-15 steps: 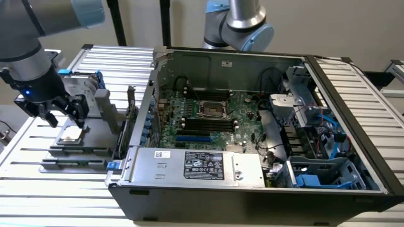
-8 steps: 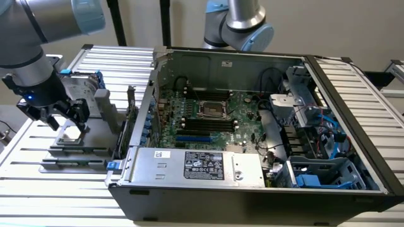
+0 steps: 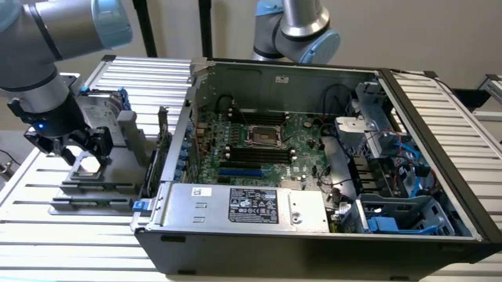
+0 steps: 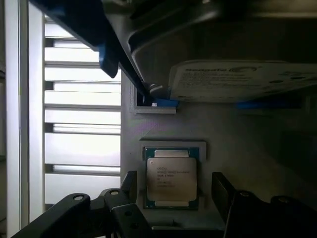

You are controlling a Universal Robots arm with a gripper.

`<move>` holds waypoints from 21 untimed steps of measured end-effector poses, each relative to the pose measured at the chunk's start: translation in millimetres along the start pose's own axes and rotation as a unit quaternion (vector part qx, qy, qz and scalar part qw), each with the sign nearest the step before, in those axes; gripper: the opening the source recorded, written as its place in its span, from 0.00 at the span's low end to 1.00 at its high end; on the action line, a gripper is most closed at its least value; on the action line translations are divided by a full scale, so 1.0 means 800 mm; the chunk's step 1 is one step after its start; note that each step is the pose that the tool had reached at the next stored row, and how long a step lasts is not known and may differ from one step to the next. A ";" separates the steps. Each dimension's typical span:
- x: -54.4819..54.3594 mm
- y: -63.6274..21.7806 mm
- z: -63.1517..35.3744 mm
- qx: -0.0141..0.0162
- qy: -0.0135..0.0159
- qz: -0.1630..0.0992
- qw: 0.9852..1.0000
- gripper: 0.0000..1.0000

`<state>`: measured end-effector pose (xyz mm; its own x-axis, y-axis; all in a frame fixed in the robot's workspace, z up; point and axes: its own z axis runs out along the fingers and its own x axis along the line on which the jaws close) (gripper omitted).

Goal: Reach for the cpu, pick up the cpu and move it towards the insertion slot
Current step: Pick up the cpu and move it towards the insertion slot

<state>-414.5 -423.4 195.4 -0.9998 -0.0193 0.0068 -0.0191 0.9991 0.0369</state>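
The cpu (image 4: 171,179), a small square chip with a silvery top and green rim, lies flat in a recess of the grey holder (image 3: 86,191) at the exterior view's left. My gripper (image 4: 174,191) hangs open just above it, with one black finger (image 4: 130,186) on each side and a gap between each finger and the chip. In the exterior view the gripper (image 3: 84,156) straddles the cpu (image 3: 88,167). The insertion slot (image 3: 264,136), a silver-framed square socket, sits on the motherboard inside the open computer case.
An upright silver hard drive (image 4: 242,79) with blue edging stands right behind the cpu on the same holder. The open case wall (image 3: 168,153) rises between the holder and the motherboard. A second arm (image 3: 302,29) stands behind the case. Black memory slots (image 3: 255,154) flank the socket.
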 end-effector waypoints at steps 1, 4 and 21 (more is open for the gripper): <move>0.000 0.000 0.001 0.000 0.000 0.000 1.000 0.71; 0.000 0.000 0.002 0.000 0.000 0.000 1.000 0.71; 0.002 0.000 0.009 0.000 0.000 0.000 1.000 0.71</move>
<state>-416.4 -423.4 188.1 -0.9998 -0.0194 0.0067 -0.0191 0.9991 0.0369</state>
